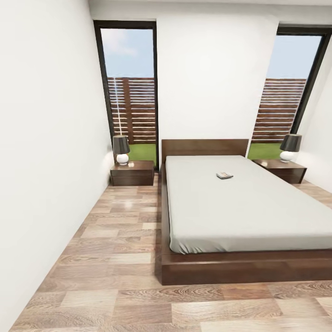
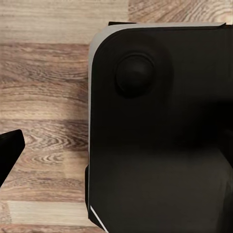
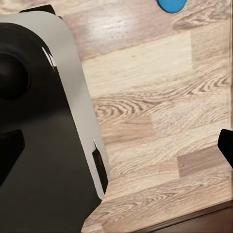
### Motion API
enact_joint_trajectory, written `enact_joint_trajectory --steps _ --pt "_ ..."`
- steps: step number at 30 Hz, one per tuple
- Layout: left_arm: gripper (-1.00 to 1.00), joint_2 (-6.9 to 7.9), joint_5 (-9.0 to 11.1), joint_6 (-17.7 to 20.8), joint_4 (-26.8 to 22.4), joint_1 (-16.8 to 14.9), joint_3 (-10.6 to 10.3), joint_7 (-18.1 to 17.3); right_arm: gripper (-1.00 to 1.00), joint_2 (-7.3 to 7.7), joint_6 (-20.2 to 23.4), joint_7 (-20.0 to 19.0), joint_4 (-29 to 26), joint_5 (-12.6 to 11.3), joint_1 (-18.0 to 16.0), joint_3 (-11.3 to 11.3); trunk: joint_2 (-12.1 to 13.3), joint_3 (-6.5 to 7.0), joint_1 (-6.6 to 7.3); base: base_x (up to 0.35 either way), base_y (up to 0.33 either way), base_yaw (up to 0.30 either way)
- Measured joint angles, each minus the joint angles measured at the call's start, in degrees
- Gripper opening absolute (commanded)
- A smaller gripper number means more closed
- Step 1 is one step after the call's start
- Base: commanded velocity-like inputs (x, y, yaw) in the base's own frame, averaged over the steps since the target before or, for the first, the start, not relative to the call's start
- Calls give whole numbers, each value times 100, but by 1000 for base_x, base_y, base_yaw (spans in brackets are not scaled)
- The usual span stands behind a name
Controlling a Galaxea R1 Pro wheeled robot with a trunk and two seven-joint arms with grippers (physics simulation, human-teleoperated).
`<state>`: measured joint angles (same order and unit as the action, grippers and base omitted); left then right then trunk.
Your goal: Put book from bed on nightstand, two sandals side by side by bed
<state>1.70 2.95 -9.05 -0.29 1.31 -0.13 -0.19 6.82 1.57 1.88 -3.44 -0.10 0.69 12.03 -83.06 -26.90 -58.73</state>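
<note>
Across the brown wood-plank floor (image 1: 115,240) of the white-walled bedroom stood the large low bed (image 1: 240,207) with its dark brown wooden frame and plain off-white mattress, seen from near its foot. The small thin paperback book (image 1: 224,175) lay flat on the mattress toward the headboard, roughly midway across — well apart from either edge. Two small boxy nightstands of glossy dark reddish-brown wood flanked the headboard, the left one (image 1: 132,173) by the wall and the right one (image 1: 286,169) beyond the far side, each carrying a lamp with a dark shade and white round base (image 1: 121,150).

Both wrist views looked down at the floor past the robot's own dark, grey-edged base (image 2: 160,131). A dark finger tip of the left hand (image 2: 9,150) showed at the frame's edge, and dark tips of the right hand (image 3: 225,145) likewise, but how far either was open I could not tell; nothing appeared to be held. One rounded bright blue edge, probably a flip-flop sandal (image 3: 171,5), lay on the floor near the base on the right.

My judgement: the approach was not yet made. The book sat far from the mattress edge, so a long reach might push it rather than grip it — and the base, rolling forward, could run over that sandal or bump the bed frame.
</note>
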Motion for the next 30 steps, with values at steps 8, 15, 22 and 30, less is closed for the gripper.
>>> enact_joint_trajectory --steps 8,15,22,30 --pt "100 -30 -8 107 -4 -24 -3 5 100 101 14 -4 -24 0 -28 147 0 0 0 0 -71 0" --pt "100 -102 -5 391 -14 -91 -11 11 100 149 22 -8 -32 0 -41 222 0 0 0 0 -180 0" --pt "100 -136 -7 515 -27 -163 -13 14 100 165 24 -16 -29 -4 -44 251 1 2 0 0 -77 0" --pt "100 -161 -12 562 -29 -195 -16 12 100 171 25 -26 -28 -11 -45 262 1 2 -1 -1 -25 0"
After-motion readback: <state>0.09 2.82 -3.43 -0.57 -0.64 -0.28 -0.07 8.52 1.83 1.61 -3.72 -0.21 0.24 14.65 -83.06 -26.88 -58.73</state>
